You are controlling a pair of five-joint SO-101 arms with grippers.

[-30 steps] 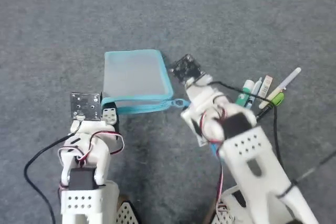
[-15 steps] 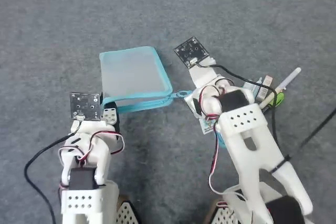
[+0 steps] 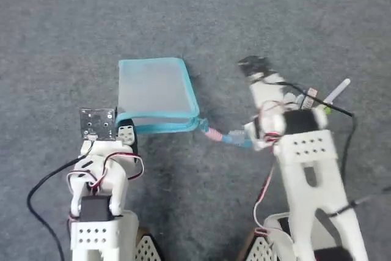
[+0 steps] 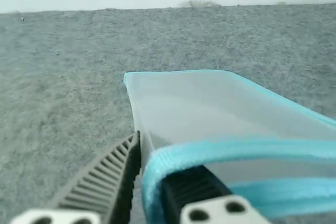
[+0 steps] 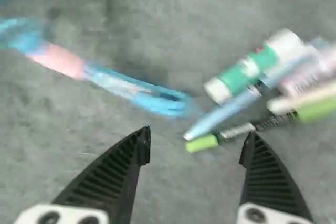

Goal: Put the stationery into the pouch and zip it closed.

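The translucent pouch (image 3: 156, 90) with teal edging lies on the grey mat with its near edge held up. My left gripper (image 3: 125, 130) is shut on its near left corner; the teal edge (image 4: 157, 169) runs between the jaws. A blue zipper strap with a pink band trails from the pouch's near right corner. My right gripper (image 5: 197, 132) hangs open above the mat, between that strap and the pile of stationery (image 3: 311, 99). The pile holds a green glue stick (image 5: 247, 72), a light blue pen (image 5: 231, 111) and a green-tipped marker (image 5: 236, 132).
The right arm (image 3: 302, 151) stands over part of the stationery pile. A white stick (image 3: 337, 90) pokes out at the pile's far right. Grey mat (image 3: 73, 41) lies bare left of and beyond the pouch. A pale wall edge runs along the far side.
The right arm has swung right, away from the pouch's corner toward the stationery pile. The pink-and-blue zipper strap now lies exposed on the mat. The pouch shifted slightly; the left arm stayed put.
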